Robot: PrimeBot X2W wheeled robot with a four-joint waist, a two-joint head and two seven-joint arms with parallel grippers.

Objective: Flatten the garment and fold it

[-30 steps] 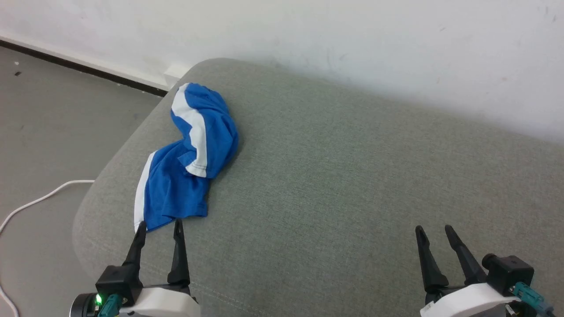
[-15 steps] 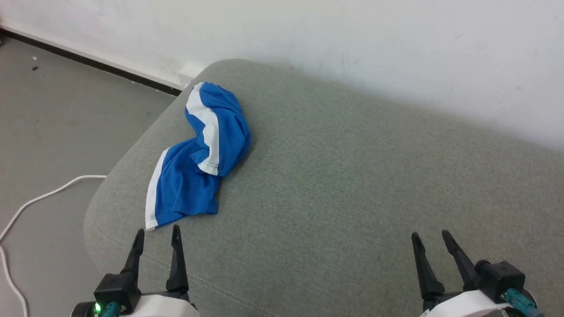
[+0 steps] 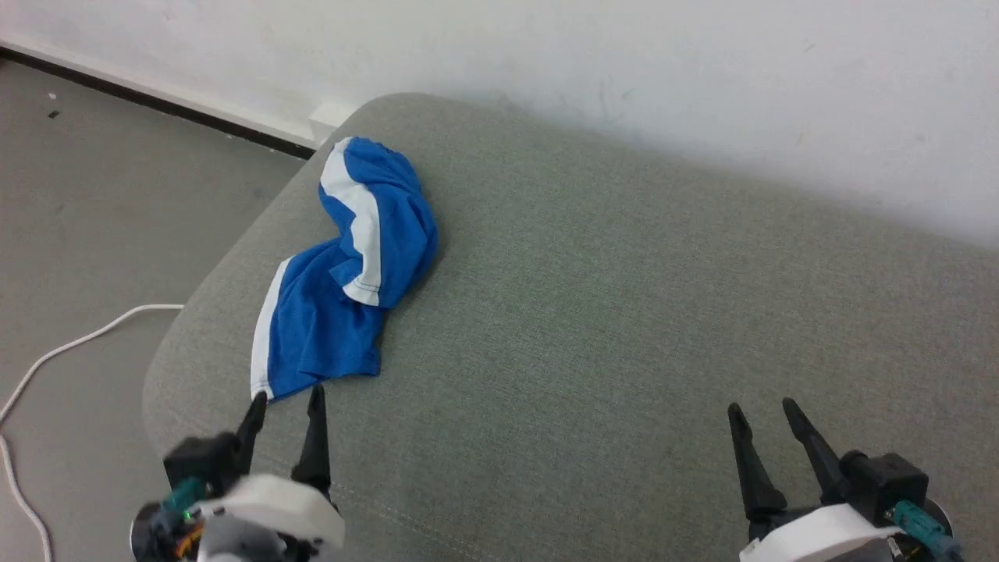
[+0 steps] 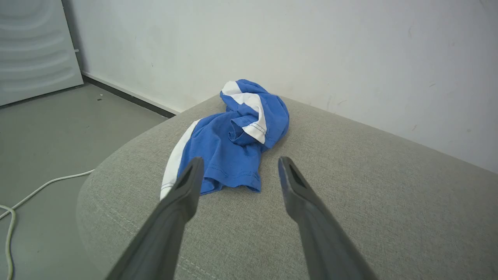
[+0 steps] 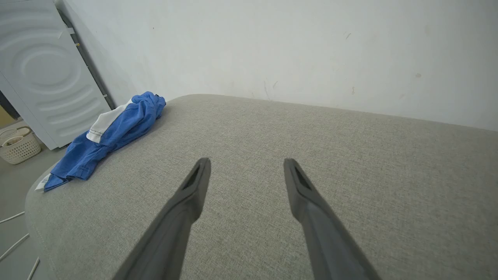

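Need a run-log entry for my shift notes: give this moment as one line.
garment: crumpled, unfolded, left end of grey cushion | left claw: open, tips by near hem | right claw: open, over bare cushion, holding nothing

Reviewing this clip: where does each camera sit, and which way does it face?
Head view: on the head, looking forward and down at the grey cushion and blue shorts; left gripper lower left, right gripper lower right, both open.
Left wrist view: on the left wrist, looking along its fingers at the shorts just ahead.
Right wrist view: on the right wrist, facing across the cushion toward the wall; its fingers show.
Shared: all three show the shorts.
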